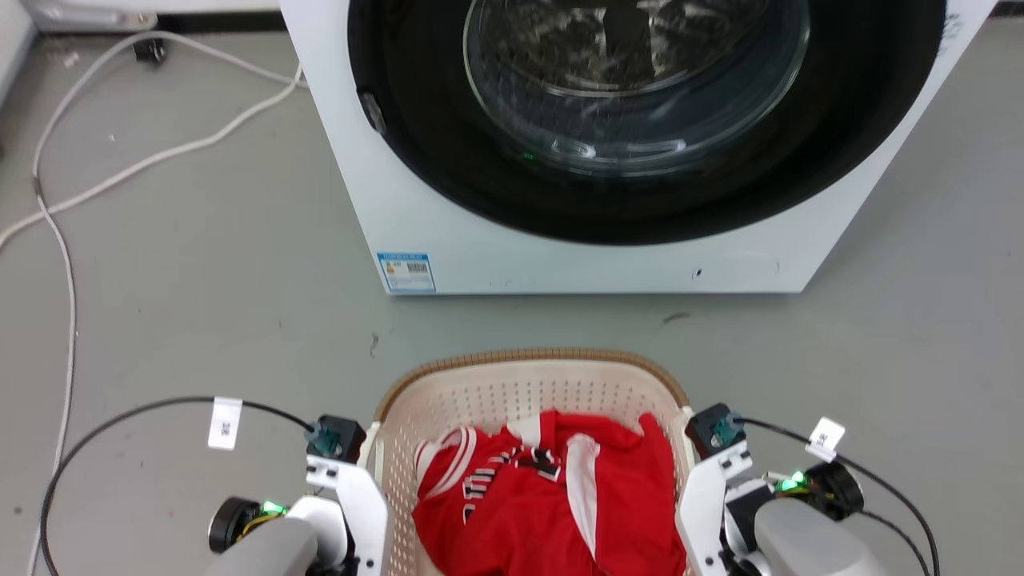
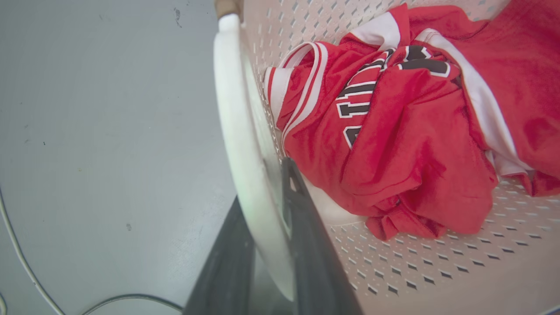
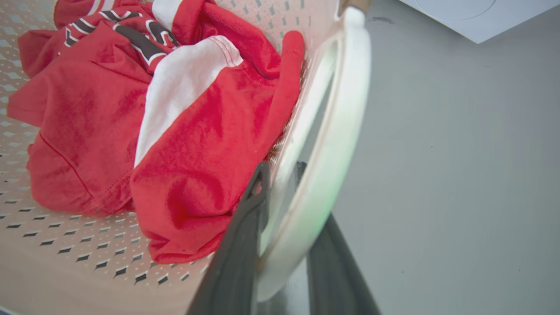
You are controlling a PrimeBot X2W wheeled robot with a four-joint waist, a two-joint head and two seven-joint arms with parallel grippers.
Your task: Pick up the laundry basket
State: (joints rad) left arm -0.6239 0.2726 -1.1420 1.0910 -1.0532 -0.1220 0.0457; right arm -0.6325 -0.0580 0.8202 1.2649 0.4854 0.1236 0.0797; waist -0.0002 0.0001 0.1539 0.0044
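Observation:
The laundry basket (image 1: pixel 532 358) is cream with perforated walls and a brown woven rim. It sits at the bottom middle of the head view, in front of the washer, with a red and white jersey (image 1: pixel 552 496) inside. My left gripper (image 1: pixel 360 488) is at the basket's left side. In the left wrist view its dark fingers (image 2: pixel 306 227) straddle the white handle (image 2: pixel 240 131), one inside the wall and one outside, shut on it. My right gripper (image 1: pixel 702 488) is at the right side, and its fingers (image 3: pixel 245 227) clamp the other white handle (image 3: pixel 337 131) the same way.
A white front-loading washer (image 1: pixel 416 200) with a dark round door stands just beyond the basket. White cables (image 1: pixel 68 264) trail over the grey floor at the left. Thin black cables (image 1: pixel 120 416) loop out from both wrists.

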